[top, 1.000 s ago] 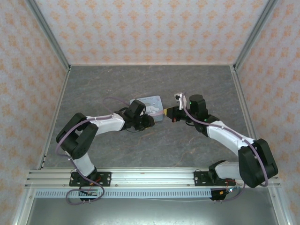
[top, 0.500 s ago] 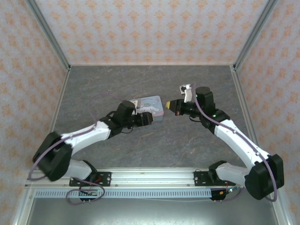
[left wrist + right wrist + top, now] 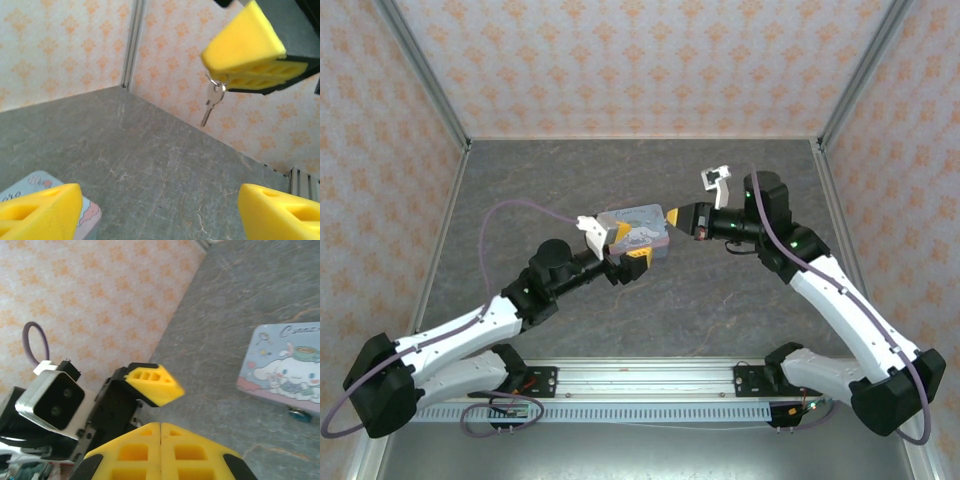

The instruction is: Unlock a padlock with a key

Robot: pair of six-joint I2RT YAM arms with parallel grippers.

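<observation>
- One grey worktop (image 3: 740,320) carries everything, and both arms reach in from its near edge toward the middle.
- Near that middle lies the pale-blue tin (image 3: 645,222), flat and apparently no part of the job.
- Beside the tin hangs the left claw (image 3: 160,202), fingers wide apart with nothing between them, probably readied to take the key.
- Toward the right edge from the tin, the right claw (image 3: 160,440) is raised and pinched together on the ring of the key (image 3: 212,102).
- Just beside the tin's edge, the padlock (image 3: 299,414) lies on the worktop, unheld.
- Smallest, the key dangles free below those fingertips, clear of the worktop.
</observation>
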